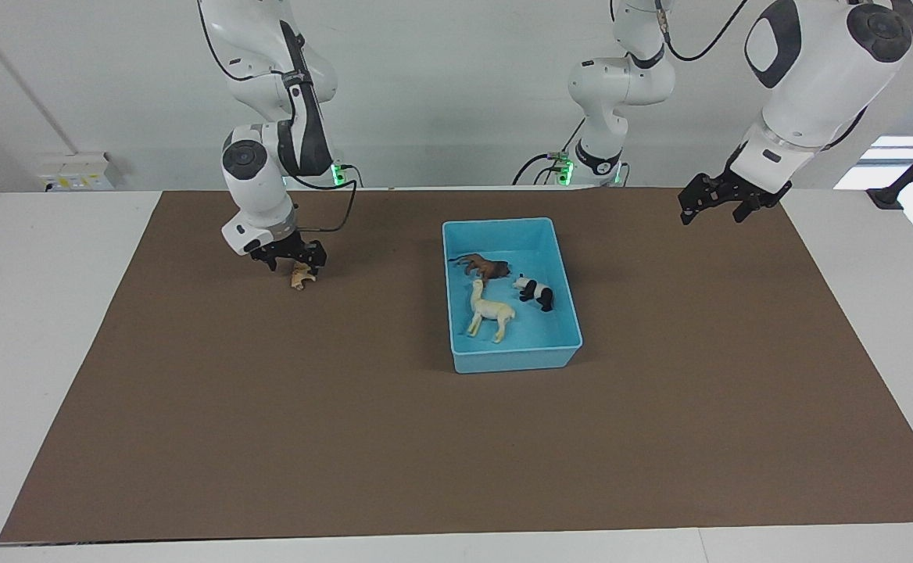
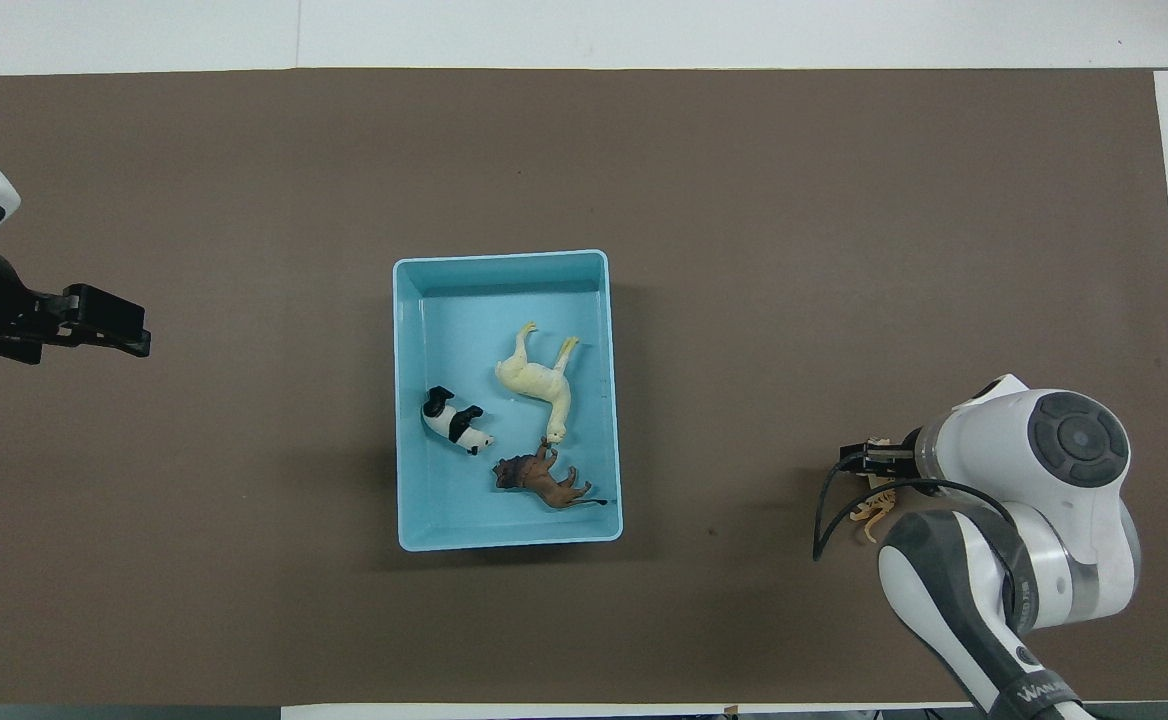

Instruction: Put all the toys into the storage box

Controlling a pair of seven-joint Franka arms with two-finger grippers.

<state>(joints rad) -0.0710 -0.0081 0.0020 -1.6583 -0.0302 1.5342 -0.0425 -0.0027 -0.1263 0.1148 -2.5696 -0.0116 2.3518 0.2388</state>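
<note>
Three of four toys down in the storage box: cream horse, brown lion, panda. Only the tiger left, out on the mat toward the right arm's end. Right gripper low just over it, fingers apart, nothing clamped. Left gripper waiting, open and empty, over the mat's other end
</note>
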